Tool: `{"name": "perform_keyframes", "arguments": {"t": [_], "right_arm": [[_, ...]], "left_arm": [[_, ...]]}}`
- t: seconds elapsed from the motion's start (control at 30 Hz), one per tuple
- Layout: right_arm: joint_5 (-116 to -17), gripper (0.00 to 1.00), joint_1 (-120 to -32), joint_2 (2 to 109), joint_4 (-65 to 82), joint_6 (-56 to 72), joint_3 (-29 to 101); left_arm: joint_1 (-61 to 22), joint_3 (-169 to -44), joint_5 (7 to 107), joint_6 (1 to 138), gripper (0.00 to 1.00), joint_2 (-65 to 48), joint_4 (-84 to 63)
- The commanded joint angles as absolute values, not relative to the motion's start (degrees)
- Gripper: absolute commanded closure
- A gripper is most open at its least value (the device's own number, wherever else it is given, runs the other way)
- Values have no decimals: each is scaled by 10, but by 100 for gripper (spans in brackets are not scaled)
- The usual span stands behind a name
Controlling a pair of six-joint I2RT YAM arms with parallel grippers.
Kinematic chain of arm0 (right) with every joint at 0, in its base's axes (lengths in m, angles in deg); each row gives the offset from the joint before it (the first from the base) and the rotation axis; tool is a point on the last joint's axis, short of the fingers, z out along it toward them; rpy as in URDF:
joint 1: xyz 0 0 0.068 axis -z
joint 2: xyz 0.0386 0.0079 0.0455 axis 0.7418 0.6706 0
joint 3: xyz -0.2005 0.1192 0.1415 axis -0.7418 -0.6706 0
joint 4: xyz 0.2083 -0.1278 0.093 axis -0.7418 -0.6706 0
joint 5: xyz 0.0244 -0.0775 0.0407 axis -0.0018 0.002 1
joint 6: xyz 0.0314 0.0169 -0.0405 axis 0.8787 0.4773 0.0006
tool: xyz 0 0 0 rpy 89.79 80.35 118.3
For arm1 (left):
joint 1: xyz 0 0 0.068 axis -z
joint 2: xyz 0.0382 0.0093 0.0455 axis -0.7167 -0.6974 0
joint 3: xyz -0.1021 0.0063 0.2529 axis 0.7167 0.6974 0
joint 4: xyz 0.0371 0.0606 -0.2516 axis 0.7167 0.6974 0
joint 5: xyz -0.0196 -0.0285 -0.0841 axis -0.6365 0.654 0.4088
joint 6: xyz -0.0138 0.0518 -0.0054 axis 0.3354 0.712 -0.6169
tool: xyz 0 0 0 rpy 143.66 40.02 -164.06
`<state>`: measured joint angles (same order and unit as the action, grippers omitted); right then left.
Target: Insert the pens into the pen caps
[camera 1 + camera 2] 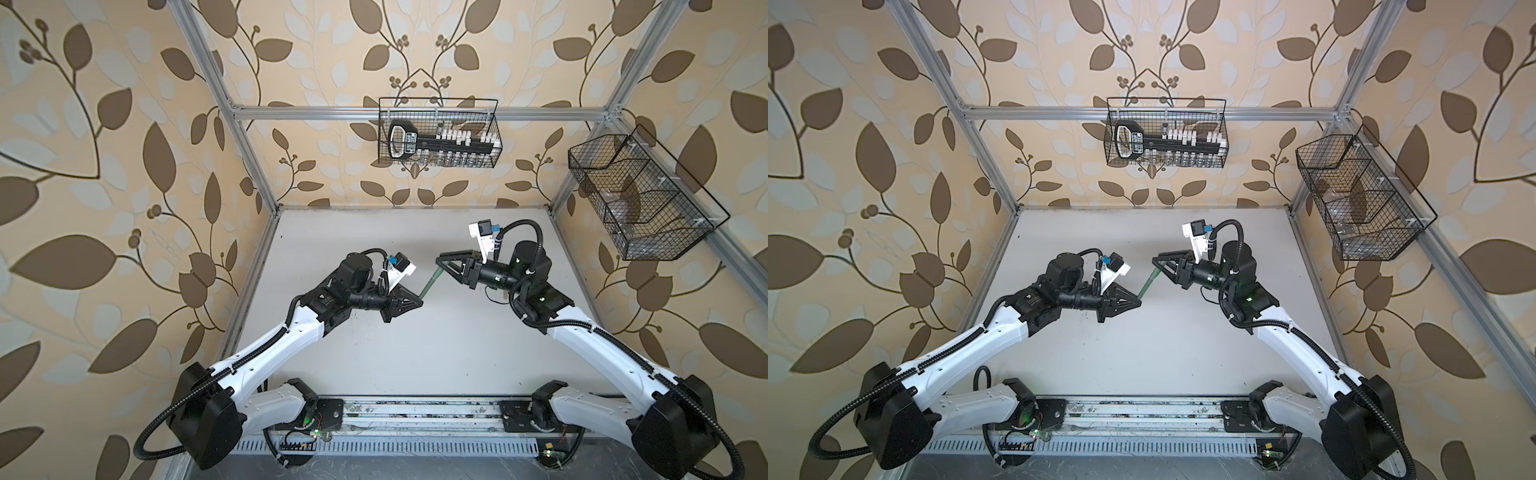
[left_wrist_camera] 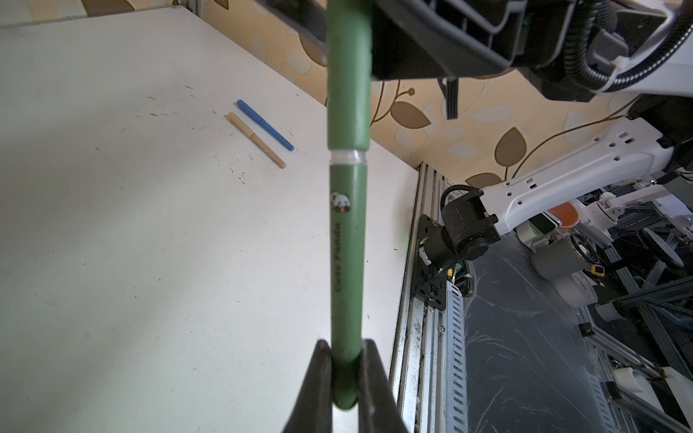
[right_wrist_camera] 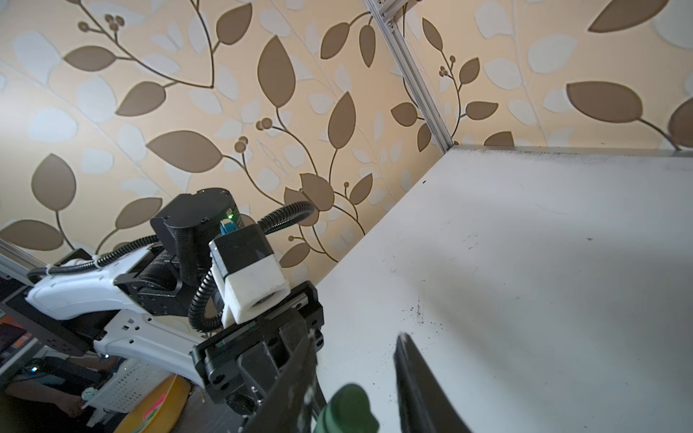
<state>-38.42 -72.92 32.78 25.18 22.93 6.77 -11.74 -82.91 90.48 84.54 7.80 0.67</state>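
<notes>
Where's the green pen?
In both top views the green pen hangs over the table, rear end clamped in the left gripper, capped end between the jaws of the right gripper.

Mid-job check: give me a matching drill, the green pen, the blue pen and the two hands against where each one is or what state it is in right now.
Things:
1. green pen
2. blue pen
3. left hand
4. right hand

Places and states:
A. lying on the table beside the tan pen
B. jaws apart, one on either side of the green pen's free end
C. shut on a barrel
D. held up off the table, between both hands

Pairs: 1-D, 2-A, 3-C, 4-B
</notes>
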Motion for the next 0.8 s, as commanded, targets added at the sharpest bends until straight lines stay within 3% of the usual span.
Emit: {"name": "perform_keyframes", "arguments": {"t": [0.0, 0.23, 0.77], "right_arm": [[-375, 73, -734, 334, 260, 228, 87], [-374, 99, -745, 339, 255, 226, 87], [-444, 100, -787, 365, 193, 195, 85]], "left_arm": [[-122, -826, 908, 859, 100, 92, -15], [-122, -826, 874, 845, 100, 89, -40], [-123, -889, 810, 816, 100, 39, -139]]}}
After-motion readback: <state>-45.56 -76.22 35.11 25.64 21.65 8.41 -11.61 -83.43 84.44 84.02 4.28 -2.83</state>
